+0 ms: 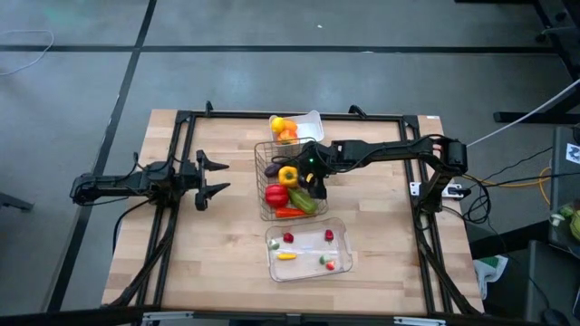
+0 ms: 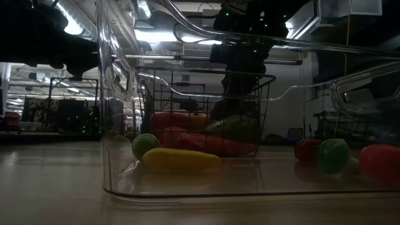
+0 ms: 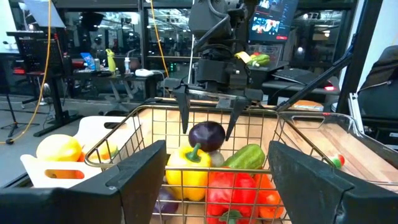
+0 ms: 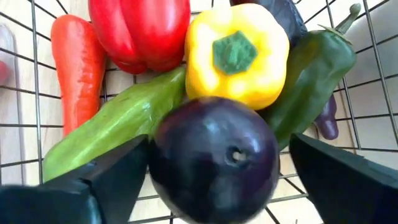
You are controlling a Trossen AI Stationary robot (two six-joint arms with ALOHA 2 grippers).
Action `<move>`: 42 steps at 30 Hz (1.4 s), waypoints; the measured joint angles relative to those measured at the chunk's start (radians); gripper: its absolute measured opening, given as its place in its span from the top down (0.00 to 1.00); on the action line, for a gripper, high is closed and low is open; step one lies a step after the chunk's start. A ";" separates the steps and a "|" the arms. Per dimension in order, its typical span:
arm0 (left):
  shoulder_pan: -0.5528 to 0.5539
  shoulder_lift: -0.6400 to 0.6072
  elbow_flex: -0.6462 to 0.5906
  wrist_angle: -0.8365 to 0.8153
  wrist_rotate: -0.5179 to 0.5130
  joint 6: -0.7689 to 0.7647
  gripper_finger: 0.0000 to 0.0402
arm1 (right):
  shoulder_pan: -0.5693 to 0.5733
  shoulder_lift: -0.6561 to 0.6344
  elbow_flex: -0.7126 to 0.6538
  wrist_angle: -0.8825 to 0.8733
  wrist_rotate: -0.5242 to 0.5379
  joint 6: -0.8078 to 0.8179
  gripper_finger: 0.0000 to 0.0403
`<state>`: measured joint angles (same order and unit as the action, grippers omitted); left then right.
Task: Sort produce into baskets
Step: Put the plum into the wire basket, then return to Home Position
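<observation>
With its fingers spread apart, the right gripper (image 3: 208, 118) hangs over the square metal wire basket (image 3: 273, 134), the round purple eggplant (image 3: 207, 135) loose between them; it may roll off the piled produce.

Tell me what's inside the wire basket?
The wire basket holds a yellow pepper, red pepper, carrot, cucumber and a purple eggplant between the right end effector's open fingers. Anything under the pile is hidden.
</observation>
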<state>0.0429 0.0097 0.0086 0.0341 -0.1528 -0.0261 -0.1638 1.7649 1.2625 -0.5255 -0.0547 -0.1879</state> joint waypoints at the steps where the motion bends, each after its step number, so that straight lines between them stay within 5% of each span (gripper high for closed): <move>1: 0.000 0.000 0.000 0.000 0.000 0.000 0.31 | 0.000 0.000 0.000 0.000 0.001 0.000 0.04; 17: 0.000 0.000 0.001 0.000 0.000 0.000 0.31 | 0.001 -0.198 0.000 0.040 0.044 0.000 0.12; 27: 0.000 0.000 0.001 0.000 0.000 0.000 0.31 | 0.000 -0.478 0.000 -0.174 0.077 -0.185 0.12; 34: 0.000 0.000 0.001 0.000 0.000 0.000 0.31 | 0.000 -0.656 0.000 -0.333 0.165 -0.084 0.12; 42: 0.000 0.000 0.001 0.000 0.000 0.000 0.31 | 0.000 -0.814 -0.068 -0.405 0.145 -0.043 0.12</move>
<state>0.0429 0.0098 0.0093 0.0340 -0.1528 -0.0257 -0.1638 0.9512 1.1945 -0.9303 0.0900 -0.2307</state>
